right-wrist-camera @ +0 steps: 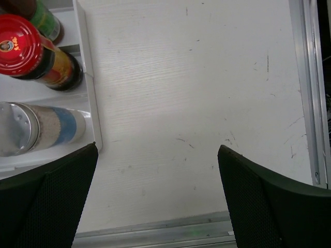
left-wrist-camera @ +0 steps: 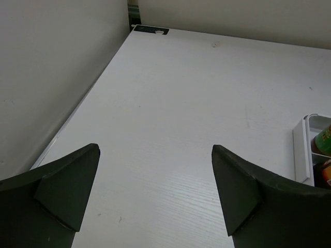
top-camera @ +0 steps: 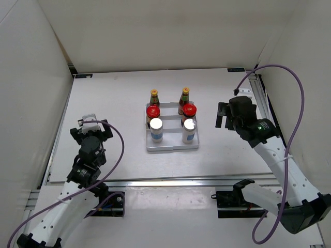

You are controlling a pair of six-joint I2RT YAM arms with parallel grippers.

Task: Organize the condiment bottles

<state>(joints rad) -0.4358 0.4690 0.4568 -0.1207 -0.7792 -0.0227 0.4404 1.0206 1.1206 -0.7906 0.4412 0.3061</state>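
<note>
The condiment bottles all stand in a white ridged tray [top-camera: 146,129] at mid-table, in two columns. Two slim yellow-capped sauce bottles [top-camera: 154,96] [top-camera: 184,95] are at the back. Two red-lidded dark jars [top-camera: 152,111] [top-camera: 189,109] are in the middle. Two silver-capped white shakers [top-camera: 155,126] [top-camera: 189,127] are in front. My left gripper [top-camera: 92,123] [left-wrist-camera: 155,191] is open over bare table, well left of the tray. My right gripper [top-camera: 223,114] [right-wrist-camera: 158,191] is open just right of the tray, beside a red-lidded jar [right-wrist-camera: 20,44] and a shaker [right-wrist-camera: 36,129].
White walls enclose the table on three sides. A metal rail [top-camera: 261,103] runs along the right edge and another [top-camera: 170,181] along the front. The tray's left rim [left-wrist-camera: 300,150] shows at the right of the left wrist view, and its right rim [right-wrist-camera: 88,77] in the right wrist view.
</note>
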